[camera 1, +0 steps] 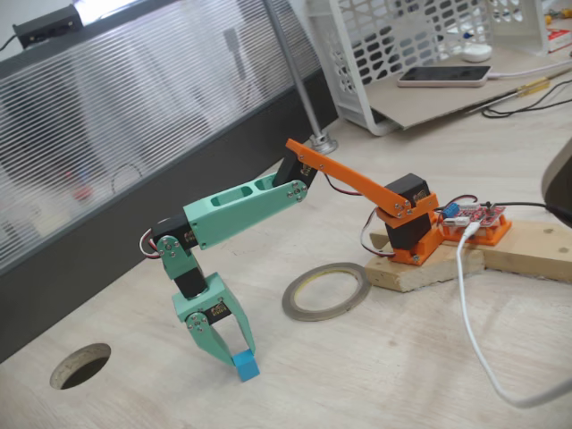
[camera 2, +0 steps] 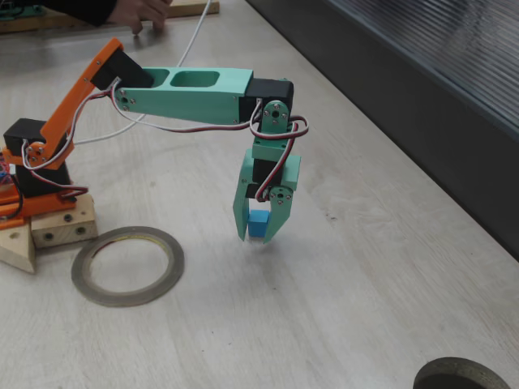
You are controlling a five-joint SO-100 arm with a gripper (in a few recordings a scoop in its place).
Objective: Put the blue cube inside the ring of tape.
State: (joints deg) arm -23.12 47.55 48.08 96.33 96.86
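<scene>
My gripper (camera 1: 239, 357) points straight down at the table (camera 1: 384, 375), its two mint-green plastic fingers (camera 2: 242, 212) clamped on the blue cube (camera 1: 246, 365). The cube is a small, plain-faced, sky-blue block with crisp edges; in one fixed view it sits at my fingertips right at the tabletop, and in the other (camera 2: 259, 224) it shows between the flat, tapered green jaws, with a faint shadow under it. I cannot tell whether its underside touches the wood.

The ring of tape (camera 1: 326, 291) lies flat on the table, well apart from the cube, between my gripper and my base. It is a thin grey-silver band with a yellowish inner edge, and bare tabletop shows through its middle. In the other fixed view the ring (camera 2: 127, 266) rests just beside the pale wooden block (camera 2: 50, 231) that carries my orange base (camera 1: 413, 234).

My forearm is a smooth mint-green printed beam with two oblong slots; the upper link (camera 1: 344, 177) is a flat orange bar. Red, white and black wires loop around my wrist servo (camera 2: 273, 121).

The table has a light wood-grain laminate with a matte finish. A dark round hole with a pale rim (camera 1: 80, 365) is cut into it near my gripper. A ribbed translucent panel (camera 1: 134, 107) stands along the table's far edge, and a white plastic lattice basket (camera 1: 393, 45) sits behind my base.
</scene>
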